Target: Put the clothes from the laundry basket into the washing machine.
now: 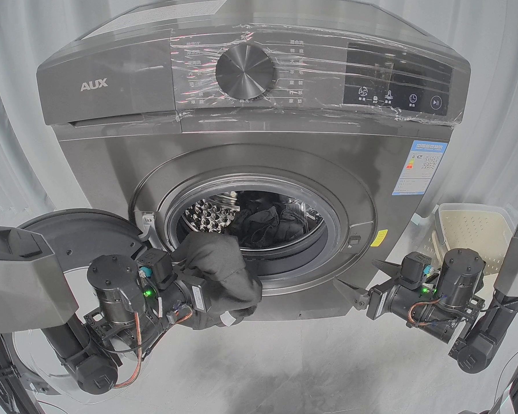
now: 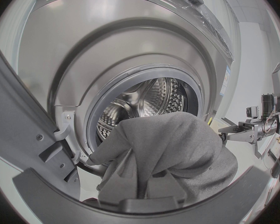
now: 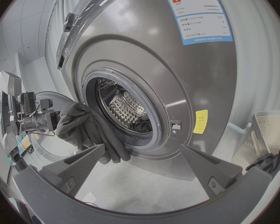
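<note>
One grey garment (image 1: 224,265) hangs bunched in the left gripper (image 2: 143,190), whose jaws are closed on the cloth and are mostly covered by it. It is soft, thick and matte, with folds falling below the grip, and it sits at the lower left rim of the washing machine (image 1: 259,145) opening, partly over the edge. The right gripper (image 1: 365,280) waits lower right of the opening with its jaws wide apart and nothing between them. Just beside it stands the pale laundry basket (image 1: 472,225), with a dark cloth (image 3: 270,162) over its rim. I judge the loading step is in hand: the next move calls for pushing the garment deeper, past the rubber seal, before letting go, so the loose folds do not slip out. Farther in, dark clothes (image 1: 265,222) lie in the drum (image 1: 213,214).
</note>
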You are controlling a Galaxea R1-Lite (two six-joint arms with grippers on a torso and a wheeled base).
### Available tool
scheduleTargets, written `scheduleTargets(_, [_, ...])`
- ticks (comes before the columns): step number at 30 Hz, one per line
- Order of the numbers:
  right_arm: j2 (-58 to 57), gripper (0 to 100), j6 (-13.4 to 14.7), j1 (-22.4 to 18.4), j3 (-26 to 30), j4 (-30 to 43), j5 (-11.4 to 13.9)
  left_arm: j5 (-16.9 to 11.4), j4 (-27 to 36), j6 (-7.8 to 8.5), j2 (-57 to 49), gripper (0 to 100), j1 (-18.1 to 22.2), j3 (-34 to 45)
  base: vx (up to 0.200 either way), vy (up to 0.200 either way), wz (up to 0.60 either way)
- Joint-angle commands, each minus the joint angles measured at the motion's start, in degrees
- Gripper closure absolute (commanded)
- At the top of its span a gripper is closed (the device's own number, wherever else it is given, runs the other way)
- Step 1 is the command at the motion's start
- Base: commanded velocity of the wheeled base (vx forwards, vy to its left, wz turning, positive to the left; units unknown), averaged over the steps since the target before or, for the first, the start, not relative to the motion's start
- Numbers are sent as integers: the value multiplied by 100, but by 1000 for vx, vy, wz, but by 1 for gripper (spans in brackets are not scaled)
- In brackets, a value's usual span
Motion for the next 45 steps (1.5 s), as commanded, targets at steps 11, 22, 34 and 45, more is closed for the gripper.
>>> scheduleTargets(11, [-18,0,3,96,6,-5,-5,151,-14,-23,152,100,-147,-214,0,0,0])
scheduleTargets(22, [-18,0,3,87,6,-5,4,186,-14,-59,205,100,-226,-197,55,0,0])
scheduleTargets(34, [-35,0,3,123,6,-5,-5,160,-32,-155,249,100,-367,-249,0,0,0])
scheduleTargets(45, [-53,0,12,254,41,-5,-13,-104,-14,-270,1506,100,-393,-1383,0,0,0])
